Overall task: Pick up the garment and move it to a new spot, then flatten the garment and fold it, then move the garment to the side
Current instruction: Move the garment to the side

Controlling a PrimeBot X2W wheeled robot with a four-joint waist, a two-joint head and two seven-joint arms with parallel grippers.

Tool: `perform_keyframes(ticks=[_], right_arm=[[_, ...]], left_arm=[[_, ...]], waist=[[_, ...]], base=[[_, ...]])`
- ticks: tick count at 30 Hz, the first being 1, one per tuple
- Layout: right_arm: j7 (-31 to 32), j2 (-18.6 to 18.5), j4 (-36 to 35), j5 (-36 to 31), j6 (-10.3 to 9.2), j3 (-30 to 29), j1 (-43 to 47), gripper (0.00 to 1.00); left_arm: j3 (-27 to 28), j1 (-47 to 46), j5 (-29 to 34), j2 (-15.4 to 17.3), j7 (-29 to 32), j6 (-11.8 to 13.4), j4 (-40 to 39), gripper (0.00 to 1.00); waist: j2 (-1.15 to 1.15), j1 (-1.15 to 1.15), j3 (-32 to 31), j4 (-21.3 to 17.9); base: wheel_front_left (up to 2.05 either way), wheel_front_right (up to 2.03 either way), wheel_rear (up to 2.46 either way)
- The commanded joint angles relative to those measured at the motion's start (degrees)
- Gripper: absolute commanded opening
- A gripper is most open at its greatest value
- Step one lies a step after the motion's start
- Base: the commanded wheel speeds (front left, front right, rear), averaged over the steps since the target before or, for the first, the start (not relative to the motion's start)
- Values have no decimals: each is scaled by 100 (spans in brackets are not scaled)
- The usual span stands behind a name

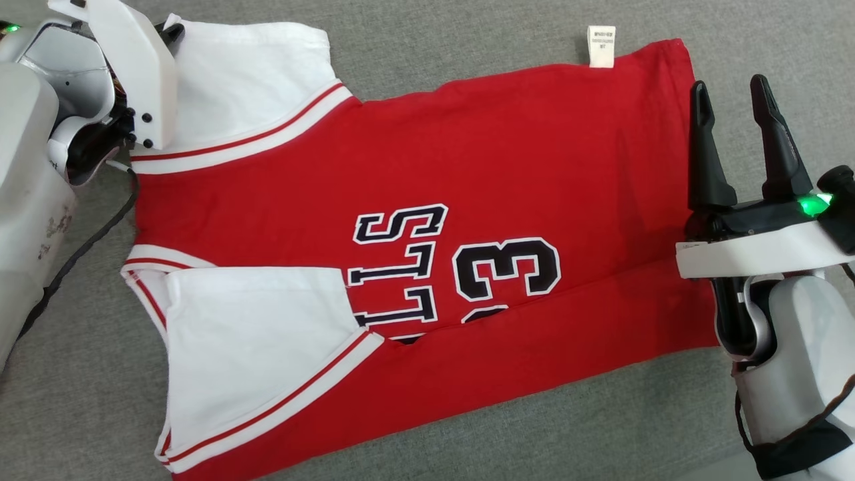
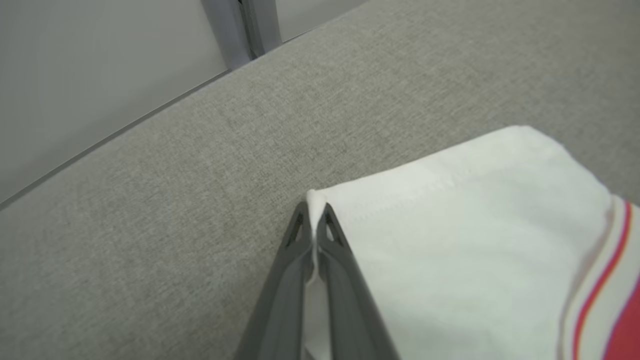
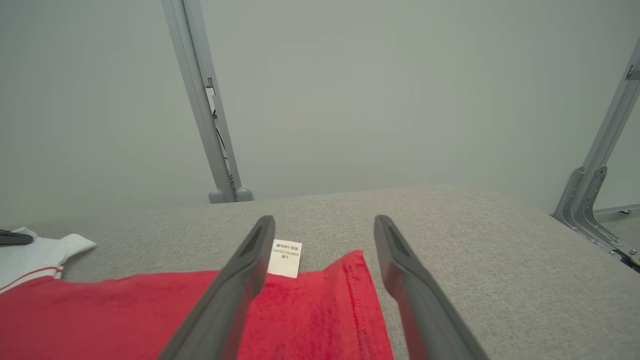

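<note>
**Left gripper** (image 2: 313,216): fingers clenched on the corner of a white sleeve (image 2: 450,235), with the cloth pinched between the tips. It sits at the upper left of the head view.

**Right gripper** (image 1: 731,93): fingers spread, grasping nothing. It sits at the right edge of the head view, one finger over the red hem and the other over grey cloth.

**Garment** (image 1: 481,153): red jersey with white sleeves, red-striped trim, dark lettering and a numeral 3. It lies flat across the centre of the head view, its lower long edge folded over.

**Care label** (image 1: 601,47): white, jutting from the garment's top edge at the upper right.

**Surface** (image 1: 467,441): grey woven cloth beneath the garment.
</note>
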Motion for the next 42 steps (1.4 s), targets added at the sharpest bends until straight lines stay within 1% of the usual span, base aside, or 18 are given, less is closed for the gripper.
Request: perform_keyframes(ticks=[1,4,6,11,18,21,22,25,30,42], right_arm=[[-34,-72,77,22,-1,-18,-89,100],[87,-211,302,101,-1,-15,-163,100],[226,-338,497,139,-1,-22,-239,100],[813,-527,1137,299,0,-355,-472,100],[1440,-828,1773,451,-1,-454,-847,100],[1601,-1014,2059,455,-1,-405,-988,100],[1668,-1091,2254,500,-1,-350,-1061,100],[1693,-1203,2558,492,-1,-298,-1196,100],[1621,-1277,2999,503,-1,-138,-1386,100],[1386,-1246,3698,545,-1,97,-1744,100]], left_arm=[[15,72,-125,22,-189,-6,-37,0],[169,148,-386,-80,-649,-6,-134,0],[166,271,-549,-125,-856,-6,-279,0],[74,471,-779,-82,-1205,-6,-802,0],[-76,714,-921,18,-1369,-6,-1592,0],[-95,762,-940,36,-1339,2,-1863,0],[-95,735,-934,60,-1307,32,-2024,0],[-98,702,-898,99,-1295,75,-2217,0],[-125,738,-883,152,-1252,137,-2426,0],[-104,670,-890,262,-1179,231,-2531,0]], waist=[[0,0,-150,150],[0,0,-346,336],[0,0,-459,476],[0,0,-688,817],[0,0,-777,1215],[0,0,-729,1361],[0,0,-670,1438],[0,0,-586,1531],[0,0,-509,1613],[0,0,-465,1616]], base=[[0,0,0],[0,0,0],[0,0,0],[0,0,0],[0,0,0],[0,0,0],[0,0,0],[0,0,0],[0,0,0],[0,0,0]])
